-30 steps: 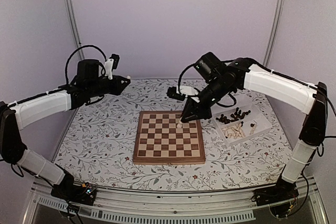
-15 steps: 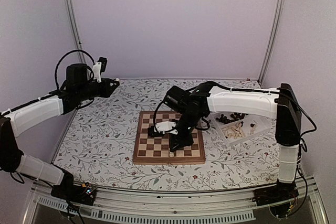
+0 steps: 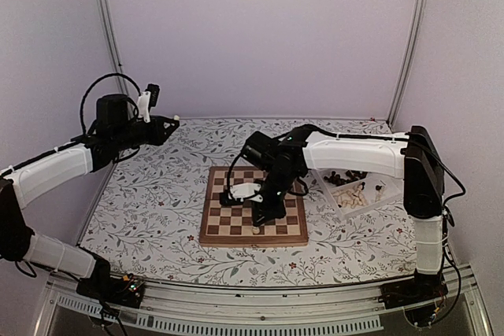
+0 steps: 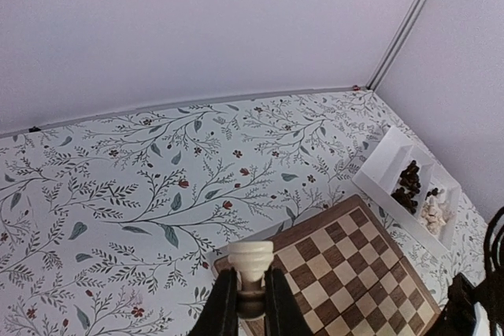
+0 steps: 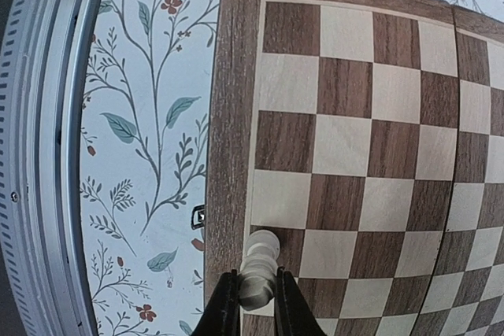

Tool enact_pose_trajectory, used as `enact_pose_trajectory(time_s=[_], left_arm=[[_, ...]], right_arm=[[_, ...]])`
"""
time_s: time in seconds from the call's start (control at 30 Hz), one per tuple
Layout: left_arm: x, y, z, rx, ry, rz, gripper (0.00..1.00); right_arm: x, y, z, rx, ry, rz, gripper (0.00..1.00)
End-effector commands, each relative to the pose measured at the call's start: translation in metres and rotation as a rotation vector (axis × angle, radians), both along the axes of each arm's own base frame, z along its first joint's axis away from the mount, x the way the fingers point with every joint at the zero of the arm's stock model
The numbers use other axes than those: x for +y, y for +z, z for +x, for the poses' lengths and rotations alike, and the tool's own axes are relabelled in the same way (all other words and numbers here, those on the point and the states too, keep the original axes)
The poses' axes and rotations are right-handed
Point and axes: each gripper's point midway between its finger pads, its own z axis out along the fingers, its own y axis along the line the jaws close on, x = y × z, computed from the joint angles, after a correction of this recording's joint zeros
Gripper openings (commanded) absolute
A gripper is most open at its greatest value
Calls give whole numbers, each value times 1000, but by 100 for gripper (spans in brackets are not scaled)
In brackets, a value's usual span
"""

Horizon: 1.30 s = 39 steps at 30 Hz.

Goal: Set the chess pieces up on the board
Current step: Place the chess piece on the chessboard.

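From above: reaching the right gripper [image 3: 261, 215] down over the near side of the board [image 3: 220, 212], shut on something small and pale just showing below the fingertips. Holding the left gripper [image 3: 170, 122] raised, well off the board's far left corner. Leaving the remaining chess pieces [image 3: 350, 179] heaped in the white tray [image 3: 394, 186] just right of the board.

From the left wrist: clamping both fingers [image 4: 224, 304] on the stem of a pale piece [image 4: 252, 260], keeping it upright with the flat-topped head above the tips. Looking down past it at the board's corner, below and beyond.

From the right wrist: gripping a second pale piece [image 5: 260, 261] between closed fingers [image 5: 227, 304], hanging over the board's nearest row at a dark square beside the border. Not being able to tell whether the base is touching wood.

Judging the step in hand as seating this second pale piece. Doing it well probably meaning coming straight down and centring on one square rather than straddling the border line. Waiting for the base to sit flat before parting the fingers. Opening only a little, then lifting vertically, so as not to be tipping something so small and slender.
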Motion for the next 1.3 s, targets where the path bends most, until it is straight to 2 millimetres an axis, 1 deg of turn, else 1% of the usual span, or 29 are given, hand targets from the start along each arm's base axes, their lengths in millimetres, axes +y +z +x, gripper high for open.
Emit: enact_pose_trajectory(time_s=[0.0,0.2,0.23,0.33,0.4,0.43,0.47,0.57,0.67,0.7,0.8,0.9,0.93,0.97,1.03,1.1,1.17,1.27], left_arm=[[-1,9,-1,-26,-24,-31,4],[-3,8,-1,-20,-29,-32,4],[-3,7,-1,-18,-29,-32,4],[-3,7,-1,-19,-29,-31,4],[-3,7,-1,-18,-32,-31,4],[-3,6,-1,-16,-35,-31,4],[-4,5,-1,-15,-37,-30,4],[-8,2,-1,-4,-62,-31,5],[-22,-4,-6,24,-149,-42,5],[-28,-5,-9,36,-183,-49,6],[-57,-3,-28,72,-316,-75,8],[-87,-3,-63,159,-487,-117,8],[-95,-2,-74,182,-534,-134,8],[-102,-2,-84,206,-575,-149,8],[-115,-3,-103,244,-646,-168,8],[-127,-3,-120,276,-713,-183,8],[-138,-4,-132,311,-765,-191,8],[-151,-8,-145,369,-821,-190,8]], right_arm=[[-3,-4,5,-29,-14,-10,4],[-5,-11,5,-22,-19,-22,6],[-5,-11,5,-23,-19,-24,9],[-6,-10,6,-23,-25,-22,25],[-7,-7,5,-23,-24,-21,33],[-8,-5,5,-23,-24,-21,34],[-8,0,5,-23,-25,-12,35],[-6,28,10,-6,-40,40,40],[-11,56,20,-11,-52,88,45],[-15,71,23,-28,-56,119,45],[-30,100,33,-99,-49,180,45],[-46,107,42,-197,-39,200,45],[-49,117,42,-241,-24,225,45],[-50,121,42,-273,-3,242,45],[-50,139,41,-328,24,289,46],[-46,154,44,-375,42,333,46],[-40,167,45,-418,62,374,47],[-30,179,41,-474,119,403,49]])
